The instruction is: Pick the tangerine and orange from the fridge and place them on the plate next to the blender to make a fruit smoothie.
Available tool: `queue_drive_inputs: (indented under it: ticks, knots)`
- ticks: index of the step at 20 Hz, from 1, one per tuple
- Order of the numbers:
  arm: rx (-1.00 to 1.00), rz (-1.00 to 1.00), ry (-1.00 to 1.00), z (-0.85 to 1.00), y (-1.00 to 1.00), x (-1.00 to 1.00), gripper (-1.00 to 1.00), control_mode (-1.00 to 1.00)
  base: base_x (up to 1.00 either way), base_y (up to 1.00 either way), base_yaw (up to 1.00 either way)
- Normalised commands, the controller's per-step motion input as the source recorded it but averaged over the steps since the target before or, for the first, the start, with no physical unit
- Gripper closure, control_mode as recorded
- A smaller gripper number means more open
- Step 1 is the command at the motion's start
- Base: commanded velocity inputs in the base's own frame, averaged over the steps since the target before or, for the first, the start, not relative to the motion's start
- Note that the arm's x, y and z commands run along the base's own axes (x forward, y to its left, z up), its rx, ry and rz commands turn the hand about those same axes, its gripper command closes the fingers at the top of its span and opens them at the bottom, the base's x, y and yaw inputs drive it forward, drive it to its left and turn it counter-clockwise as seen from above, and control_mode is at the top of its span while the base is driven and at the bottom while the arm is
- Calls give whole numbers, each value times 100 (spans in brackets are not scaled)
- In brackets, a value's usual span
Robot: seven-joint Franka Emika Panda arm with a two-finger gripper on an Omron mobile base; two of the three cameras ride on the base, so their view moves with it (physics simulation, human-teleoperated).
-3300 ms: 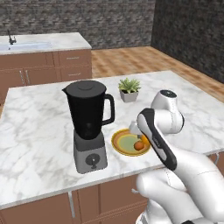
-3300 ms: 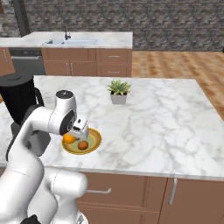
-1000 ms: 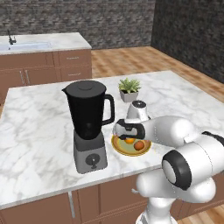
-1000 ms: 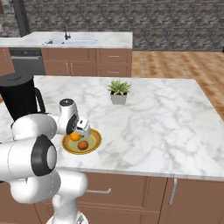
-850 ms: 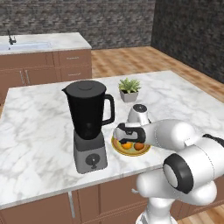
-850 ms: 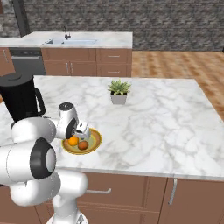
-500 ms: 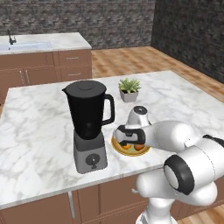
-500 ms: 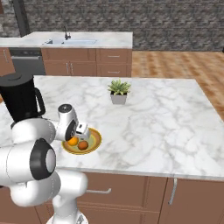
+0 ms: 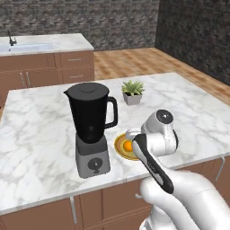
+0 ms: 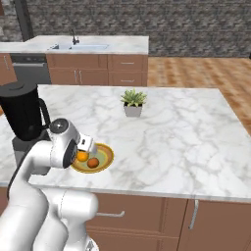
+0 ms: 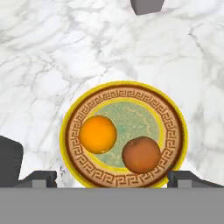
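Note:
The yellow-ochre plate [image 11: 173,131] lies on the marble island just right of the black-jar blender [image 9: 92,130]. Two fruits rest on it: a bright orange [image 11: 97,134] and, to its lower right, a darker reddish-brown tangerine [image 11: 141,154]. They also show on the plate [image 10: 104,153] as the orange [image 10: 82,156] and the tangerine [image 10: 93,163]. My gripper [image 11: 112,177] hangs above the plate's near edge, open, its fingertips [image 11: 41,177] spread narrower than the plate, with nothing between them. The plate [image 9: 120,144] is partly covered by my arm. The fridge is out of view.
A small potted plant [image 9: 133,92] [image 10: 133,103] stands behind the plate on the island; its grey pot [image 11: 146,5] is at the top of the hand view. A sink counter [image 10: 93,46] runs along the back. Bare marble [image 10: 186,137] spreads to the right.
The hand was low over the plate beside the orange. It has since lifted and drawn back toward me. Both fruits stay on the plate.

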Motion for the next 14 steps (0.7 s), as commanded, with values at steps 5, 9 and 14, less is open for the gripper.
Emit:
queue_drive_inputs:
  ticks: [5,9,14]
  knots:
    - [1,0,-16,53,-34,-89,-100,-100,0,0,0]
    - [0,0,-12,68,-39,-63,-100,-100,0,0,0]
    - [0,-4,-15,54,-14,-53,-100,-100,0,0,0]
